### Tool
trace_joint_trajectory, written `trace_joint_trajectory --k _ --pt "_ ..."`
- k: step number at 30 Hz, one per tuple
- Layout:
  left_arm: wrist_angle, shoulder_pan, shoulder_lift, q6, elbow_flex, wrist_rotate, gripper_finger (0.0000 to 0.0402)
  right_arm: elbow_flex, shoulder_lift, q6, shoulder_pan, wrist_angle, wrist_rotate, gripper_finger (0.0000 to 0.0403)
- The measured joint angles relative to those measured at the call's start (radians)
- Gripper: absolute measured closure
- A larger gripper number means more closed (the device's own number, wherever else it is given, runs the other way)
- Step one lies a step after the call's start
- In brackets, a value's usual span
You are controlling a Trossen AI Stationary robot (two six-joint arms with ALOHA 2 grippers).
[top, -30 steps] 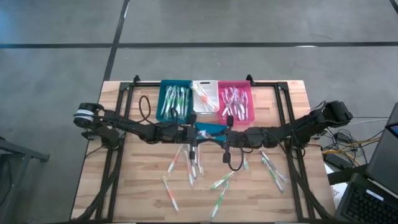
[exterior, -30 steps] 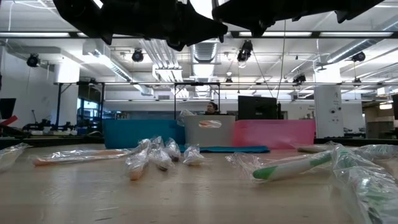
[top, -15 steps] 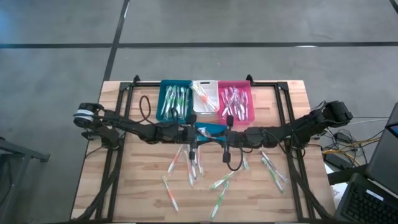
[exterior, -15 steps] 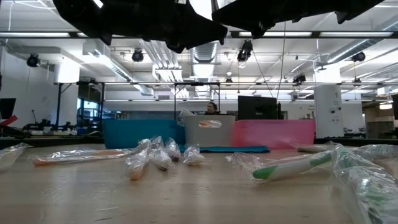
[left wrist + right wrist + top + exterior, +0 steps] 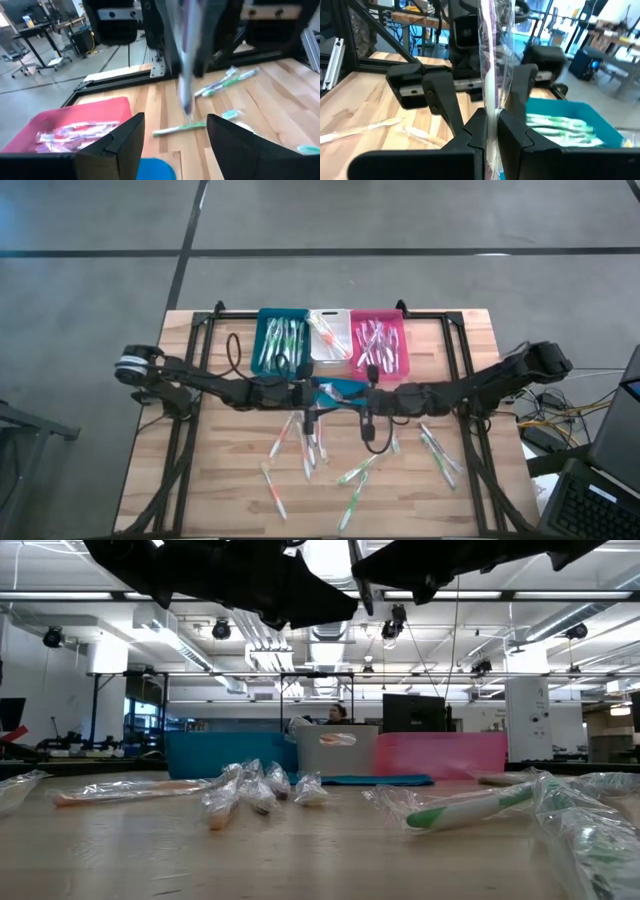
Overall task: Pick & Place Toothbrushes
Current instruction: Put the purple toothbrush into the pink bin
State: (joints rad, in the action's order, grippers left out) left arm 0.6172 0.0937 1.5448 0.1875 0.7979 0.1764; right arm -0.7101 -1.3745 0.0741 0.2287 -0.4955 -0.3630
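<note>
Your wooden table (image 5: 220, 500) carries three bins along its far edge: a teal bin (image 5: 282, 340) with green-accented toothbrushes, a white bin (image 5: 328, 336) with orange ones, and a pink bin (image 5: 378, 342) with pink ones. A flat teal piece (image 5: 340, 389) lies just in front of the bins.

Both your arms reach in from the sides and meet nose to nose above the middle of the table. Your right gripper (image 5: 490, 131) pinches a wrapped pink toothbrush (image 5: 490, 65) upright between closed fingers. Your left gripper (image 5: 175, 132) faces it with fingers spread wide, the same toothbrush (image 5: 186, 55) hanging blurred in the gap beyond them, touching neither finger.

More wrapped toothbrushes (image 5: 300, 445) lie scattered on the near half of the table, green ones (image 5: 355, 475) among them. A person (image 5: 336, 714) shows behind the bins in the low view.
</note>
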Motion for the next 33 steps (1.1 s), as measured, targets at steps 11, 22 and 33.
trace_joint_trajectory --k 11,22,33 --pt "-0.085 0.0 -0.03 -0.003 0.0 0.003 0.0184 0.0 0.132 -0.08 -0.01 0.305 -0.162 0.0384" --pt "-0.087 0.0 -0.03 -0.004 -0.002 0.011 0.0184 0.0 0.177 -0.211 -0.255 0.529 -0.171 0.0383" --pt "-0.087 0.0 -0.03 -0.004 -0.002 0.01 0.0183 0.0 0.167 -0.389 -0.616 0.624 0.11 0.0383"
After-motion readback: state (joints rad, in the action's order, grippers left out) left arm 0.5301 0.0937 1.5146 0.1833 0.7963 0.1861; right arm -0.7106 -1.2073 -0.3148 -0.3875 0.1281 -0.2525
